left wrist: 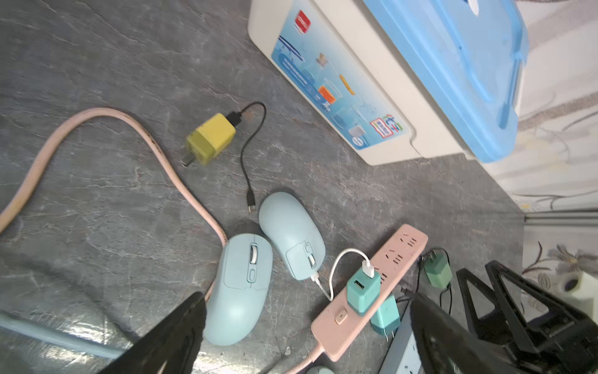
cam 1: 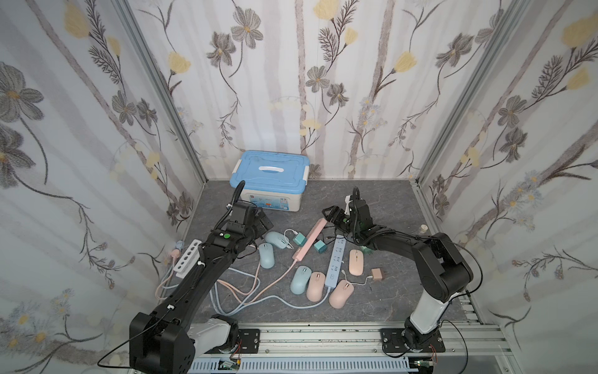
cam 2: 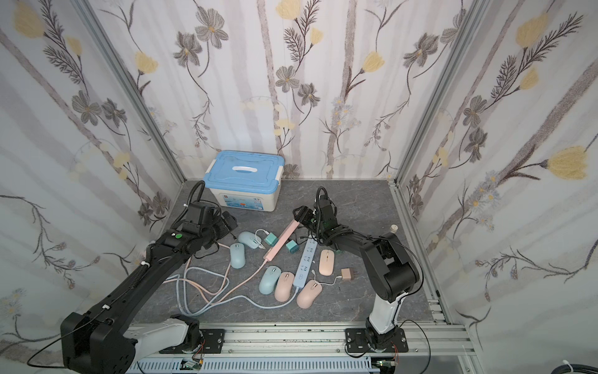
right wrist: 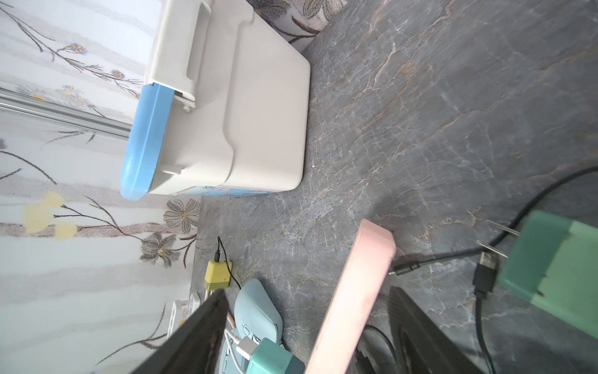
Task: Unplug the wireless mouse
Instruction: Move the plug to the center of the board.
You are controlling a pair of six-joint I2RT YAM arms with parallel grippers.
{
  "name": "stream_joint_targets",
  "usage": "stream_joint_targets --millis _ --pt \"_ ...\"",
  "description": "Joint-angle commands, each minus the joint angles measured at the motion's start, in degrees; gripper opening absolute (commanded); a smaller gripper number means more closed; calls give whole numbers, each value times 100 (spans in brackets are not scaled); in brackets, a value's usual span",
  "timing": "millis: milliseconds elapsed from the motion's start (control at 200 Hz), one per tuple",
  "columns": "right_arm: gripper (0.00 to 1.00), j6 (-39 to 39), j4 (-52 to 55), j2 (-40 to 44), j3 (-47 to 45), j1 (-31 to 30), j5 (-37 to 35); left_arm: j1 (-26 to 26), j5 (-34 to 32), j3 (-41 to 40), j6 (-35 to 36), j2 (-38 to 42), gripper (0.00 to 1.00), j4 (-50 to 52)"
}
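A light blue wireless mouse [cam 1: 276,239] [left wrist: 293,234] lies left of the pink power strip [cam 1: 309,239] [left wrist: 372,291]. A short white cable [left wrist: 336,268] runs from the mouse's front end to a teal charger [left wrist: 362,288] plugged into that strip. My left gripper [cam 1: 263,223] [left wrist: 304,330] hovers open just left of the mouse, holding nothing. My right gripper [cam 1: 330,213] [right wrist: 307,330] is open over the strip's far end. The strip [right wrist: 352,304] passes between its fingers with a gap on both sides.
A blue-lidded storage box [cam 1: 268,181] stands at the back. A second blue mouse [left wrist: 239,288], several more blue and pink mice, a blue power strip [cam 1: 336,262], a yellow charger [left wrist: 210,139], a green charger [right wrist: 550,268] and looping cords crowd the middle.
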State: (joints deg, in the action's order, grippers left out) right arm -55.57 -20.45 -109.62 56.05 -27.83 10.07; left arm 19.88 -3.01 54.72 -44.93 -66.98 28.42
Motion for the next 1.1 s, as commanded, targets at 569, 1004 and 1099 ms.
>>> stream_joint_targets --millis 569,1004,1099 --pt "77 -177 -727 11 -1012 -1431 239 253 -46 -1435 94 1168 100 -335" --pt "76 -1194 -352 92 -2166 -579 -1152 349 36 -1731 76 1250 100 -531" --pt "76 -1220 -272 175 -2333 -311 -1208 389 37 -1689 106 1127 100 -559"
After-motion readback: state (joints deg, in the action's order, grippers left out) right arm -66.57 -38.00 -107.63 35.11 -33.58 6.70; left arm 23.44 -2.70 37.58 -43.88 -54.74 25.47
